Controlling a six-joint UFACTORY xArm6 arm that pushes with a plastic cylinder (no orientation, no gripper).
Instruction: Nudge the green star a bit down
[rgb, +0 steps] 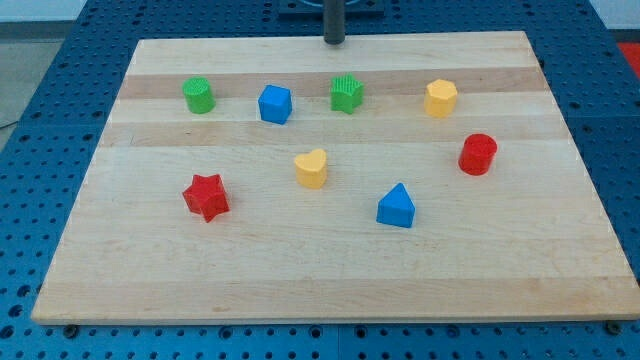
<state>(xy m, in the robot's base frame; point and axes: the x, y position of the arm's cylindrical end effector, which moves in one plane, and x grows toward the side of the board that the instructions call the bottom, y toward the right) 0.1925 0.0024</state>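
The green star (347, 93) lies on the wooden board (320, 280) near the view's top, a little right of centre. My tip (334, 42) is at the board's top edge, above the green star and slightly to its left, with a gap between them. Nothing touches the star. A blue cube (275, 104) lies to the star's left and a yellow hexagon (441, 98) to its right.
A green cylinder (199, 95) lies at the top left. A yellow heart (312, 168) lies below the star, near the centre. A red star (206, 196) lies at the left, a blue triangle (396, 206) lower right of centre, a red cylinder (478, 154) at the right.
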